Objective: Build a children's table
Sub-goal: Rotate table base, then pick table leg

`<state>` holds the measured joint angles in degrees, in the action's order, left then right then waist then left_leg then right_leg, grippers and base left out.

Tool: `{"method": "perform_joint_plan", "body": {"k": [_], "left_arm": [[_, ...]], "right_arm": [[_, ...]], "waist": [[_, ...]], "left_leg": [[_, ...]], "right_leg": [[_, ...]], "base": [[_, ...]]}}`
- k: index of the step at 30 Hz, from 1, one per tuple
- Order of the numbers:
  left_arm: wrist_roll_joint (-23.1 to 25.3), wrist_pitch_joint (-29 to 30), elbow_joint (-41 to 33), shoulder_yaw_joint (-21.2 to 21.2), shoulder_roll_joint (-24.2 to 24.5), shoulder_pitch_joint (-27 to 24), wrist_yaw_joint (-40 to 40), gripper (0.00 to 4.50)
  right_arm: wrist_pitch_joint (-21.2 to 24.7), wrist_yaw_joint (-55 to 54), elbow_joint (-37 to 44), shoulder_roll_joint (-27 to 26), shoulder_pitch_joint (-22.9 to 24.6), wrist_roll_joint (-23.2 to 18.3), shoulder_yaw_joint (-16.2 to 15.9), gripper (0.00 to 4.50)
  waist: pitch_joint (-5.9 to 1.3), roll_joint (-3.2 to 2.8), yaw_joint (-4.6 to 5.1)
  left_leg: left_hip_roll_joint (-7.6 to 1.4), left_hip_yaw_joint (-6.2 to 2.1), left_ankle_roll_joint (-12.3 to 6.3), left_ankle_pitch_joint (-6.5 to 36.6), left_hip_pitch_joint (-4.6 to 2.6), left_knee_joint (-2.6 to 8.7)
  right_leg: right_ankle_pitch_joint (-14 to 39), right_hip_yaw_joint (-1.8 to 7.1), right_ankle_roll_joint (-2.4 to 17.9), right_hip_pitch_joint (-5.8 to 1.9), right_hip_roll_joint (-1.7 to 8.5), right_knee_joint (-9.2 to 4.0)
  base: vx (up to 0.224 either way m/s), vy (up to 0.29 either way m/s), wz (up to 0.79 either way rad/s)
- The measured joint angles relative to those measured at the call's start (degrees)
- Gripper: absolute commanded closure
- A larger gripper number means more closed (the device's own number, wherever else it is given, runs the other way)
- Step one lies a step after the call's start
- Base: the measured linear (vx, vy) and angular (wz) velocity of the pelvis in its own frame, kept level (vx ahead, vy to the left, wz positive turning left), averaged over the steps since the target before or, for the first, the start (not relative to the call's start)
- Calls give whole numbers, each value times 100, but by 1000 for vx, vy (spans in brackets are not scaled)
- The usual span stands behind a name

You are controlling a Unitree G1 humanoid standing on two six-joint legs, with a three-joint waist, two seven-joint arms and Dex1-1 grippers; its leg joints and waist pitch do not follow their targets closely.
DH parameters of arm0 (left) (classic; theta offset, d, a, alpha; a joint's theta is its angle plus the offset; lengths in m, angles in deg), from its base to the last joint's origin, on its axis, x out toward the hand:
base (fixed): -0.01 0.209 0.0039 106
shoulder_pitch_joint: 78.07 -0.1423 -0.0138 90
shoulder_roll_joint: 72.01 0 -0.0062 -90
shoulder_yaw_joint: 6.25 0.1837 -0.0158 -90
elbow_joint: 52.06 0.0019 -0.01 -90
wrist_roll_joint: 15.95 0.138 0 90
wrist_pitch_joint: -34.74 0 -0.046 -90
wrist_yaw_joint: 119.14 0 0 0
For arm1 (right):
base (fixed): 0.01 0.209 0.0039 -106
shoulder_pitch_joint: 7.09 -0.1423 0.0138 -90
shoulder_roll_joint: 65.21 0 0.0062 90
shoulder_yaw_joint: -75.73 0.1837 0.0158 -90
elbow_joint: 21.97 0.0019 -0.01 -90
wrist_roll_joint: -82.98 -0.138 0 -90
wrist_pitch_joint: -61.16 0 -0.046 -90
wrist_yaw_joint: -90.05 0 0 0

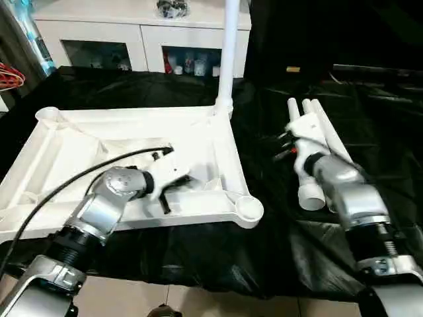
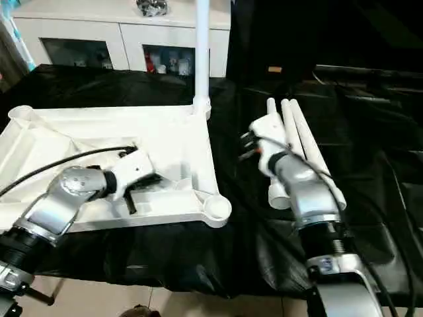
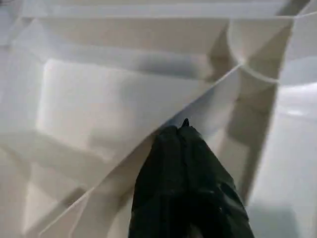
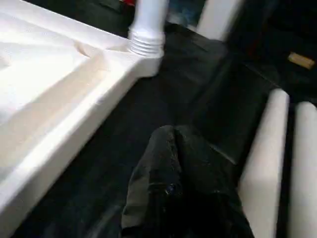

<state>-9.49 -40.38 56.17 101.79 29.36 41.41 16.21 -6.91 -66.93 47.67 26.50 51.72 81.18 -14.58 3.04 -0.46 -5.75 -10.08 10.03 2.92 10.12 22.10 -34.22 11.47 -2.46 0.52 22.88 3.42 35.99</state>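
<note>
White table top (image 1: 198,139) upside down on black cloth (image 1: 277,251), one leg (image 1: 228,53) upright in far corner socket. Left gripper (image 3: 183,130) over its underside – fingers together, empty. Right gripper (image 4: 171,136) fingers together beside three loose legs (image 1: 324,139).

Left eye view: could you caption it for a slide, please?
One leg upright in the upturned tabletop; three legs loose alongside.

Loose legs (image 1: 317,135) lie right of tabletop (image 1: 198,142).
</note>
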Motion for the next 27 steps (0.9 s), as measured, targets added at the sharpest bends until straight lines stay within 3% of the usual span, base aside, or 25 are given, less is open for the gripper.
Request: {"method": "perform_joint_plan", "body": {"k": [5, 10, 12, 17, 27], "left_arm": [[-701, 75, -589, -609, -111, -38, -270, 450], [-1350, 381, -1086, -600, -74, -122, -1039, 450], [-1470, 528, -1239, -413, 99, -206, -1464, 450], [-1271, 711, -1296, 162, 411, -435, -2086, 450], [-568, 313, -492, 390, 414, -121, -1642, 450]], "right_arm": [[645, -47, 684, 74, 371, -77, 163, 370], [1028, 408, 1368, 387, 683, -292, 103, 329], [1307, 552, 1627, 499, 757, -350, 66, 318], [1803, 540, 1992, 705, 882, -402, 143, 276], [2084, 479, 2248, 727, 904, -424, 164, 193]], "waist": [[0, 0, -63], [0, -1, -81], [5, -8, -76], [12, -28, -67], [11, -29, -71]], "left_leg": [[0, 1, 1, -1, 2, 0], [0, 2, 1, -1, -1, 3], [0, 2, 1, 0, 1, 3], [1, 3, 2, 0, -5, 6], [1, 2, 6, -3, -7, 6]], "right_leg": [[1, 2, 0, 0, 0, -5], [6, 4, -6, -1, 0, -9], [6, 3, -7, 2, 0, -8], [7, 7, -9, 2, -1, -4], [4, 7, -9, -1, -1, -2]], "base": [[0, 0, 0], [0, 0, 0], [0, 0, 0], [0, 0, 0], [0, 0, 0]]}}
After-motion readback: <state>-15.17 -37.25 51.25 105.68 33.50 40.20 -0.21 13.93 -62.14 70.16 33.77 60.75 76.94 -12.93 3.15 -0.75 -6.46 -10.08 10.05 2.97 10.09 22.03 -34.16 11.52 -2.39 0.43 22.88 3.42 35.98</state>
